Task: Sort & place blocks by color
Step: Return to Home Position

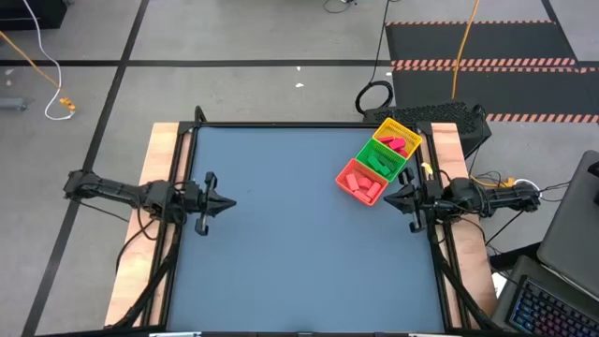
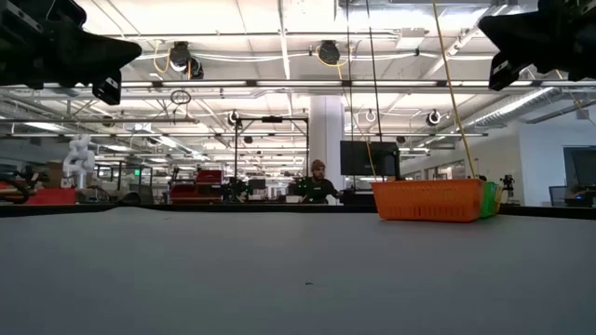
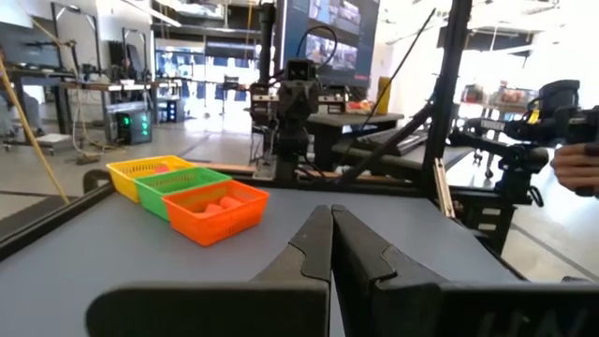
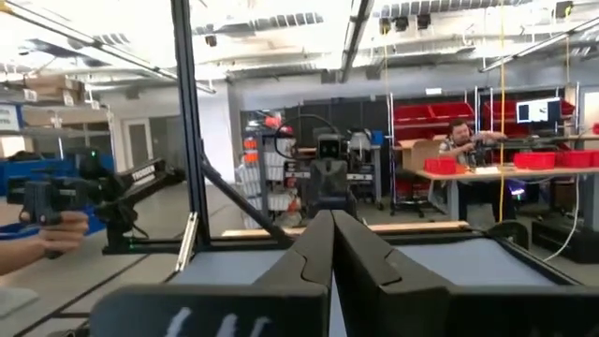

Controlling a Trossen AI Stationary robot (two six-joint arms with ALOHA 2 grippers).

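Observation:
A three-compartment tray (image 1: 377, 159) sits at the table's far right, its yellow, green and red sections in a row. Red/pink blocks (image 1: 401, 142) lie in the yellow section, green blocks (image 1: 381, 160) in the green one, red/pink blocks (image 1: 361, 183) in the red one. The tray also shows in the left wrist view (image 3: 187, 192) and the low view (image 2: 433, 199). My left gripper (image 1: 227, 201) hovers shut over the table's left side, far from the tray. My right gripper (image 1: 387, 196) hovers shut at the right edge, just near of the tray.
The blue-grey table top (image 1: 299, 243) has a raised black rim (image 1: 281, 124). The far arm (image 3: 295, 103) faces my left wrist camera across the table. A person's hand (image 3: 576, 164) holds a device beyond the right side. Another person (image 2: 318, 183) sits in the room behind.

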